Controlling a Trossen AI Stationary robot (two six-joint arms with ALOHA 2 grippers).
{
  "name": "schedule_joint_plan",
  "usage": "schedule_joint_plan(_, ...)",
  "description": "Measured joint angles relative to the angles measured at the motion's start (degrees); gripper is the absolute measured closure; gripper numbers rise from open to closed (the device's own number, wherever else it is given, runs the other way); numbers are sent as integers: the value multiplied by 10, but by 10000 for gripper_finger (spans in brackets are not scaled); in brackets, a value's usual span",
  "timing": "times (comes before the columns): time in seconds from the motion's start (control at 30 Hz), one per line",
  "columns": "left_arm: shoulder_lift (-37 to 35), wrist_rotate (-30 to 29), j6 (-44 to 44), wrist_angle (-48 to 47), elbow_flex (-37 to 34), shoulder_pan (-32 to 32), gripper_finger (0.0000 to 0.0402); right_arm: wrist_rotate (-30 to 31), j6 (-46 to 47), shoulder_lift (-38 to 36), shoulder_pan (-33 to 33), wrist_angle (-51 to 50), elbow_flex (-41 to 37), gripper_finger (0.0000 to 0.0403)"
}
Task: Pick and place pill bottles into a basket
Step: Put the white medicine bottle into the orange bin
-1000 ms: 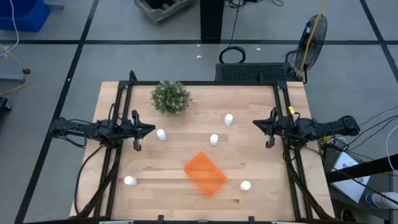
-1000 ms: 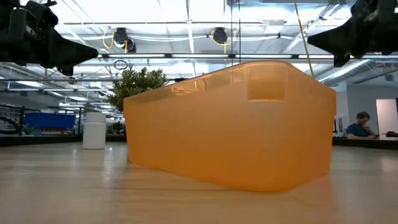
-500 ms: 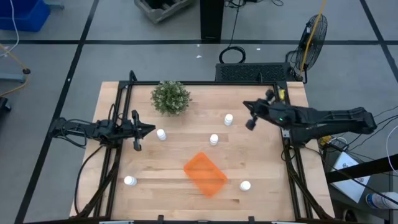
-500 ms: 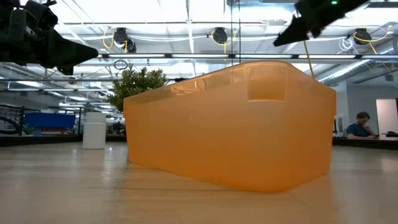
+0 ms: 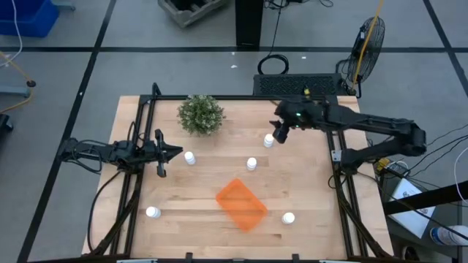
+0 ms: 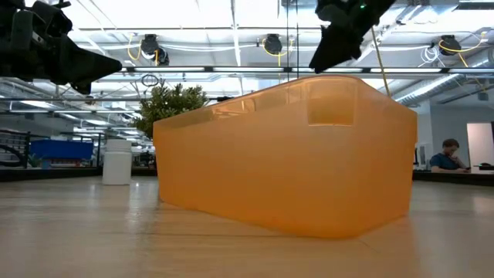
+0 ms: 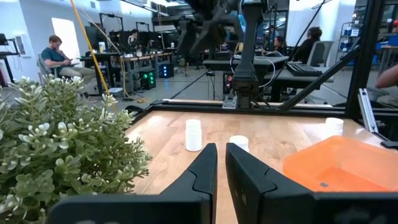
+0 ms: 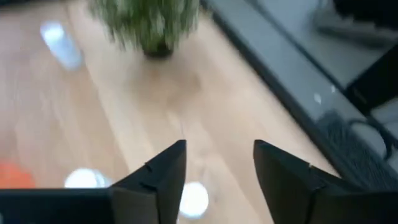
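Several small white pill bottles stand upright on the wooden table: one (image 5: 269, 139) at the far centre, one (image 5: 251, 164) nearer, one (image 5: 190, 158) by my left gripper, and two (image 5: 153, 212) (image 5: 288, 218) toward the near edge. The orange basket (image 5: 240, 204) rests on its base near the front centre. My right gripper (image 5: 278, 131) is opening high above and beside the far-centre bottle (image 8: 194, 199), which shows low between its fingers (image 8: 166, 171). My left gripper (image 5: 172, 152) waits shut at the table's left, touching nothing.
A round green plant (image 5: 200, 115) stands at the far left of the table. A black metal frame (image 5: 241, 98) runs along the table's edges. Bare wood lies between the bottles and the basket. People sit at desks in the room beyond.
My right gripper has swung from the table's right edge toward the far centre and has come over the far-centre pill bottle. No bottle has moved, and the basket has stayed in place.
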Motion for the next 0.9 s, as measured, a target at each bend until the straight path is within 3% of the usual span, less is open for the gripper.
schedule_joint_plan(0.27, 0, 0, -1, -1, 0, 0, 364, 6, -13, 133, 0, -150, 74, 186)
schedule_joint_plan(0.53, 0, 1, -1, -2, 0, 0, 364, -5, -33, 190, 1, -148, 74, 168)
schedule_joint_plan(0.9, 0, 2, -1, -3, 0, 0, 364, -41, -33, 205, 2, -145, 74, 136)
